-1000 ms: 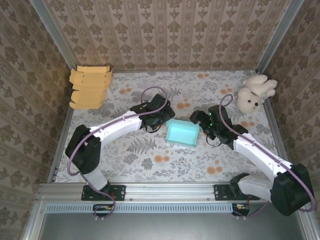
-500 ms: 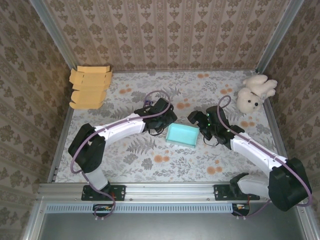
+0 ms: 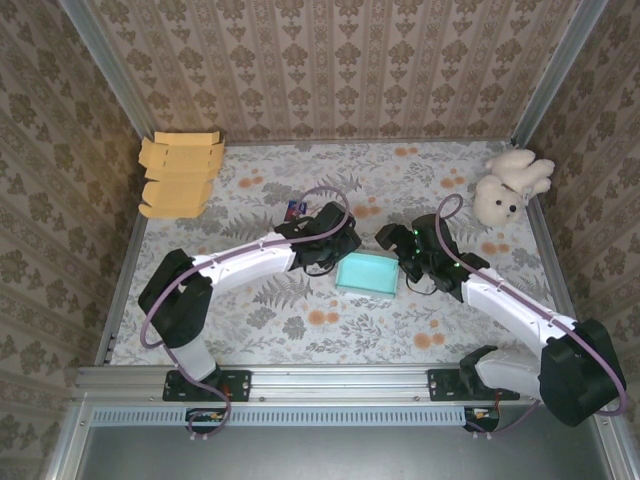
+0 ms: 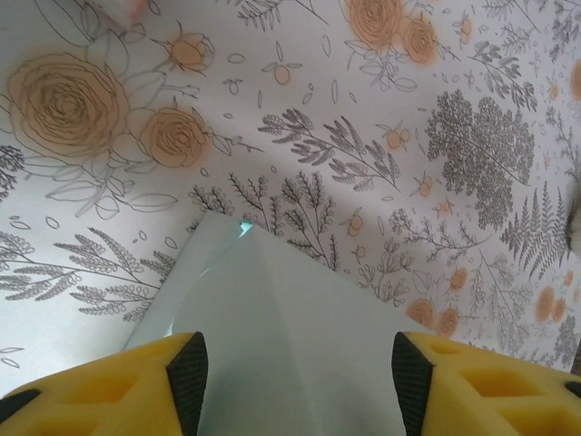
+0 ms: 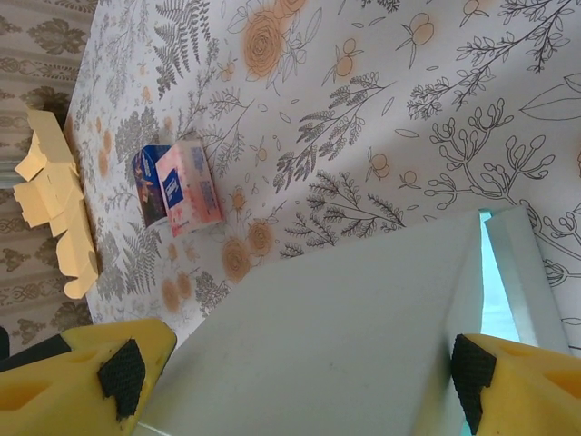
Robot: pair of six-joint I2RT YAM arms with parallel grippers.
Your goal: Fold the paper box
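The teal paper box [image 3: 367, 272] lies at the middle of the floral table between my two grippers. My left gripper [image 3: 340, 252] is at its left end. In the left wrist view a pale box panel [image 4: 290, 327] with a centre crease lies between the fingers of the left gripper [image 4: 300, 386], whose black pads stand apart on either side of it. My right gripper [image 3: 400, 256] is at the box's right end. In the right wrist view the right gripper [image 5: 298, 368] stands wide open, straddling a broad panel of the box [image 5: 345, 309], with the teal inside showing at the right.
A stack of flat tan cardboard blanks [image 3: 180, 175] lies at the back left, also in the right wrist view [image 5: 54, 204]. A small pink and blue packet [image 3: 296, 208] [image 5: 177, 186] lies behind the left arm. A white plush toy [image 3: 510, 185] sits at the back right. Patterned walls enclose the table.
My left gripper has moved right onto the box and its fingers have drawn closer together. The box now looks narrower and sits slightly nearer. The right gripper has narrowed a little.
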